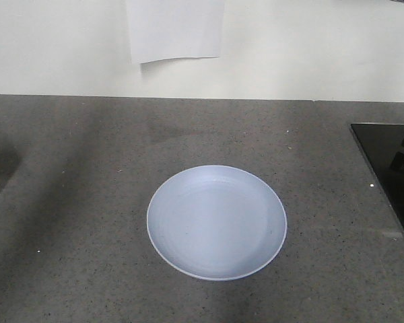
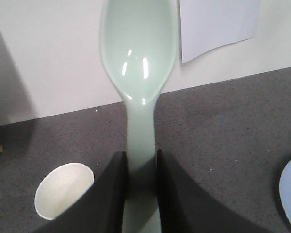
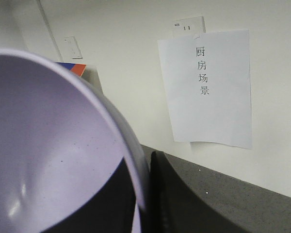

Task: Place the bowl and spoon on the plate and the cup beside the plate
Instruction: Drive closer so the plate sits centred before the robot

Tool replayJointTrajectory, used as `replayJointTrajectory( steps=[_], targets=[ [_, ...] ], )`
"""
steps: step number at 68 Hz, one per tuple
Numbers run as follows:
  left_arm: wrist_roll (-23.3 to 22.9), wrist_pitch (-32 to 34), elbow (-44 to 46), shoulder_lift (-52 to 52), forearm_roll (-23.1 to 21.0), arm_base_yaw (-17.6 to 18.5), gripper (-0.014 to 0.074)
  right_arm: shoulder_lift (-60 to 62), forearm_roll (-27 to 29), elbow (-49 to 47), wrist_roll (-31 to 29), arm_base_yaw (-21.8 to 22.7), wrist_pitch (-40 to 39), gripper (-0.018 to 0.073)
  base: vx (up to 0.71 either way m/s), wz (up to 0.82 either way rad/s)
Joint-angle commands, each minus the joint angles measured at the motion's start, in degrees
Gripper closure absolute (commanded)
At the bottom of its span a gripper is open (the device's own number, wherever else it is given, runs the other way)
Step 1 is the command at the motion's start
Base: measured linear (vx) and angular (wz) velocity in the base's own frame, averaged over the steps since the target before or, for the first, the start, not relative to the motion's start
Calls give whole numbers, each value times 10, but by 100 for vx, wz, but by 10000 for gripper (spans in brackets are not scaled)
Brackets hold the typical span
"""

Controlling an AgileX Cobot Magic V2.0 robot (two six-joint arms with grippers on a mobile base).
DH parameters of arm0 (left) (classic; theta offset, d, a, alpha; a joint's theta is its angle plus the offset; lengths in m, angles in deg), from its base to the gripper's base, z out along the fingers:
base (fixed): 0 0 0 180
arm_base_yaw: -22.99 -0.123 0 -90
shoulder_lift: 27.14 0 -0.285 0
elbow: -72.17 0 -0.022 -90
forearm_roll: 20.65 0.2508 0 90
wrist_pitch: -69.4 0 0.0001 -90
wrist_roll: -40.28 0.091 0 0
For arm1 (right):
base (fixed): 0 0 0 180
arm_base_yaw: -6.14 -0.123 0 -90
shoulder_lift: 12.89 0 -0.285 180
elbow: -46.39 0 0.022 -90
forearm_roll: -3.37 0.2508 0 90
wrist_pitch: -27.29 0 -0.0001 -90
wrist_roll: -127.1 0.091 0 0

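Left claw (image 2: 139,162): clamped on the flat handle of the spoon (image 2: 138,58), which I hold clear of the desk (image 1: 87,168). The spoon's long axis runs straight out from my wrist. Its scoop end leads toward the wall at the desk's back edge, and its hollow face is turned to the wrist camera.

Right claw (image 3: 143,194): clamped on the rim of the bowl (image 3: 48,145), one finger inside the wall and one outside. The bowl hangs tilted, its opening turned toward my wrist.

The plate (image 1: 217,222) lies bare at the middle of the desk, nearer the front edge. The cup (image 2: 63,189) stands upright toward the left edge, mouth up, well apart from the plate and just below my left claw. A black panel (image 1: 390,161) sits at the right edge, and a paper sheet (image 3: 208,92) is on the wall.

Step in hand, as I judge it: both pieces are grasped and in transit, and nothing is placed yet. The next move calls for levelling the bowl and lowering it onto the plate's centre before I let go. I would then turn the spoon's axis flat and lay it on the plate or in the bowl. The cup remains to be brought beside the plate.
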Motion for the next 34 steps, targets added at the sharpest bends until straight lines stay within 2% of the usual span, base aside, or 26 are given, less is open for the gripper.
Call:
replayJointTrajectory(
  steps=[1, 34],
  targets=[
    [-4, 33, 13, 4, 19, 0, 602, 13, 37, -14, -6, 1, -22, 564, 3, 0],
    [-4, 33, 13, 4, 19, 0, 602, 13, 37, -14, -6, 1, -22, 564, 3, -1]
  ],
)
